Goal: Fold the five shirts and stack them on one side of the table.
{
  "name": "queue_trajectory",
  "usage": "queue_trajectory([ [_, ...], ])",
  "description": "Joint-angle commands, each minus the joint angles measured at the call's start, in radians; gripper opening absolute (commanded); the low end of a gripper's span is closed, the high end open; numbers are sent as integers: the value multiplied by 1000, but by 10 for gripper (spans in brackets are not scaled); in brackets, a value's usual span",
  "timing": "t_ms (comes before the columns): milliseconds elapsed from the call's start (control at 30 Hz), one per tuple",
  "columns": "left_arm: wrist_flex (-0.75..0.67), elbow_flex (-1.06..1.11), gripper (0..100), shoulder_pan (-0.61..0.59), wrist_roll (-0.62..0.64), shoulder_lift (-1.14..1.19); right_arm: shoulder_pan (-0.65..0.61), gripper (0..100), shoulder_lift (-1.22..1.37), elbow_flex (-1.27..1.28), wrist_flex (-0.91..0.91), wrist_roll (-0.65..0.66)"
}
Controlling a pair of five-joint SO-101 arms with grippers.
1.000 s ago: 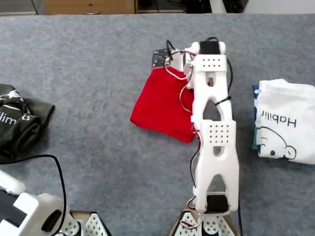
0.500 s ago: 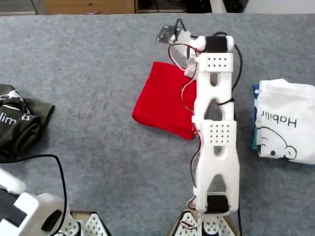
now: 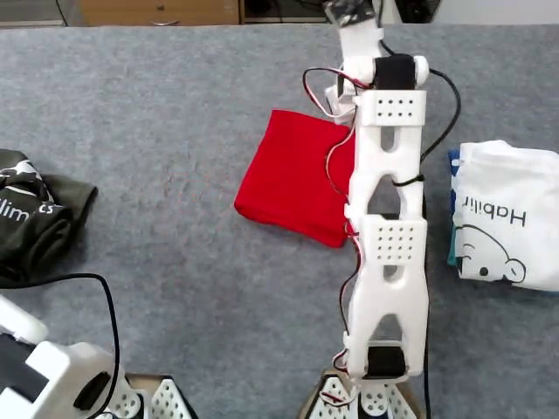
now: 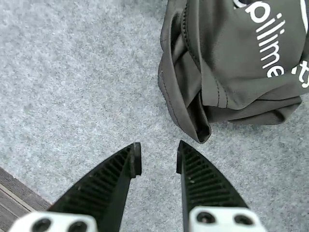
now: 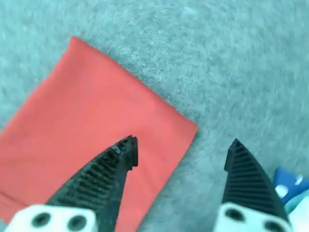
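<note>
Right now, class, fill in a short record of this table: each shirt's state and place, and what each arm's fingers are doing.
Red shirt: folded flat, mid-table, partly under the right arm
White shirt: folded, right edge, lying on blue cloth
Dark shirt: loosely bunched, left edge
Right gripper: fingers open, empty, above a corner of the red shirt
Left gripper: fingers open, empty, just short of the dark shirt
Table: grey cover
</note>
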Motion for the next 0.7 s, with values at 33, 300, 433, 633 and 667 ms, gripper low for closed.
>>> queue_trajectory([
  [33, -12, -17, 132, 31, -9, -41, -15, 295, -203, 245, 20, -187],
  [300, -8, -17, 132, 64, -9, -41, -58, 297, -314, 544, 14, -419],
  [433, -6, -17, 132, 74, -9, -41, -84, 297, -257, 545, 11, -468],
  [633, -6, -17, 132, 80, -9, -41, -111, 337, -157, 545, -86, -517],
  [667, -6, -15, 132, 80, -9, -41, -111, 367, -145, 545, -106, -532],
])
